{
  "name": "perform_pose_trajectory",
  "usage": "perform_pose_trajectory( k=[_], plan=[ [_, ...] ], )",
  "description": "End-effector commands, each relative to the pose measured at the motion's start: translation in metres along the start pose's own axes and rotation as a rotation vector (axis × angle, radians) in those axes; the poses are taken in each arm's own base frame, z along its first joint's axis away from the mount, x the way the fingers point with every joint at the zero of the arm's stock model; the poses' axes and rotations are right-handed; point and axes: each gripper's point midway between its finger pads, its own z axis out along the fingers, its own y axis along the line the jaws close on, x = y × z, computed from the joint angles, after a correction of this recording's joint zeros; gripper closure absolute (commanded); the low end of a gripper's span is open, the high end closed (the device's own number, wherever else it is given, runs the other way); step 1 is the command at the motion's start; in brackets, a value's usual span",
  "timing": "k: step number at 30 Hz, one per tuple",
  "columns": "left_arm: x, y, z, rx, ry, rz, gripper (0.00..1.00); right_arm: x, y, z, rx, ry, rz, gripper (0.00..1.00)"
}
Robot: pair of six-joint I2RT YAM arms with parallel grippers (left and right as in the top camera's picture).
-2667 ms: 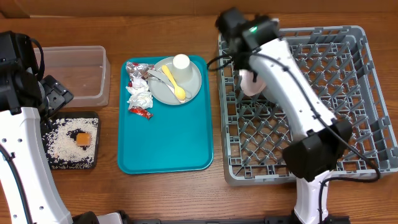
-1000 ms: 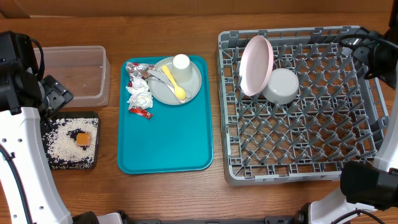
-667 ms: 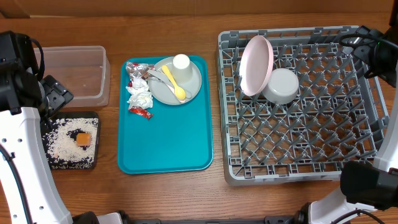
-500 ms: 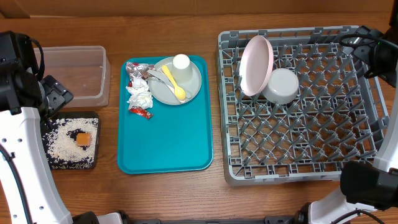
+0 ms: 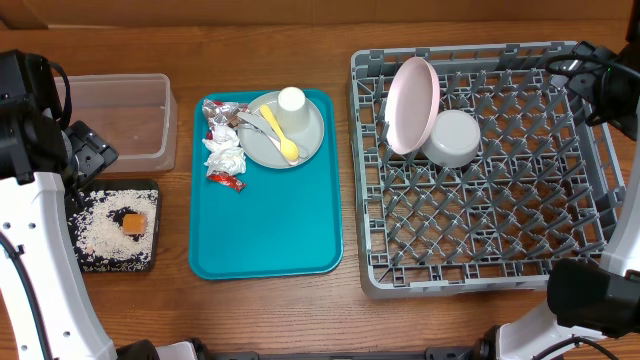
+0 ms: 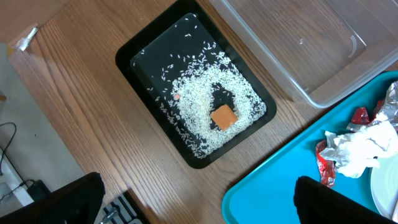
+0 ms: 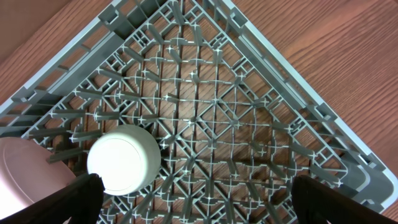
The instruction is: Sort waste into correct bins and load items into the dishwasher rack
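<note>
The dishwasher rack (image 5: 470,283) holds a pale pink plate (image 5: 411,105) on edge and an upturned white bowl (image 5: 452,137). A grey-green plate (image 5: 310,140) carries a white cup (image 5: 291,100), yellow spoon (image 5: 279,130) and white fork (image 5: 252,120). Beside it lie foil (image 5: 218,113), a napkin (image 5: 225,155) and a red packet (image 5: 226,180). The black tray (image 5: 150,262) holds rice (image 6: 199,106) and an orange cube (image 6: 223,116); the clear tub (image 5: 125,120) stands behind it. My left gripper (image 6: 199,205) hangs open above the black tray. My right gripper (image 7: 199,202) is open over the rack's far right corner.
A teal serving tray (image 5: 270,220) sits mid-table under the plate and the waste. Bare wooden tabletop runs between the teal tray and the rack, and along the front edge. The left arm's white links stand at the table's left edge.
My right arm, earlier stretched over the rack by the pink plate and bowl, has drawn back to the far right. Nothing has moved in the last second.
</note>
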Motion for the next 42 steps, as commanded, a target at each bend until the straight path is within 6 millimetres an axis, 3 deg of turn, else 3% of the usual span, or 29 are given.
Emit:
perform_pose_trajectory(
  k=[1, 5, 7, 8, 14, 18, 20, 25, 31, 36, 42],
  plan=[
    [-0.005, 0.004, -0.002, -0.011, -0.022, -0.022, 0.0, -0.002, -0.004, -0.002, 0.012, -0.017, 0.012, 0.0],
    [-0.016, -0.004, -0.003, 0.021, -0.066, -0.083, 0.0, -0.002, -0.004, -0.002, 0.012, -0.018, 0.012, 0.0],
    [-0.029, -0.018, -0.005, 0.094, -0.106, -0.164, 0.0, -0.002, -0.004, -0.002, 0.012, -0.018, 0.012, 0.0],
    [-0.034, -0.035, -0.008, 0.184, -0.107, -0.199, 0.0, -0.002, -0.004, -0.002, 0.012, -0.017, 0.012, 0.0],
    [-0.03, -0.054, -0.012, 0.291, -0.059, -0.214, 0.0, -0.002, -0.004, -0.002, 0.012, -0.017, 0.012, 0.0],
    [0.012, -0.088, -0.025, 0.494, 0.162, -0.102, 0.0, -0.002, -0.004, -0.002, 0.012, -0.018, 0.012, 0.0],
    [0.033, -0.117, -0.039, 0.636, 0.205, 0.125, 0.05, -0.002, -0.004, -0.002, 0.012, -0.018, 0.012, 0.0],
    [0.077, -0.155, -0.049, 0.647, 0.193, 0.459, 0.03, -0.002, -0.004, -0.002, 0.012, -0.018, 0.012, 0.0],
    [0.102, -0.183, -0.019, 0.438, 0.161, 0.607, 0.0, -0.002, -0.004, -0.002, 0.012, -0.018, 0.012, 0.0],
    [0.117, -0.207, 0.025, 0.322, 0.223, 0.674, 0.0, -0.002, -0.004, -0.002, 0.012, -0.018, 0.012, 0.0],
    [0.129, -0.23, 0.087, 0.227, 0.314, 0.714, 0.12, -0.002, -0.004, -0.002, 0.012, -0.018, 0.012, 0.0]
  ],
)
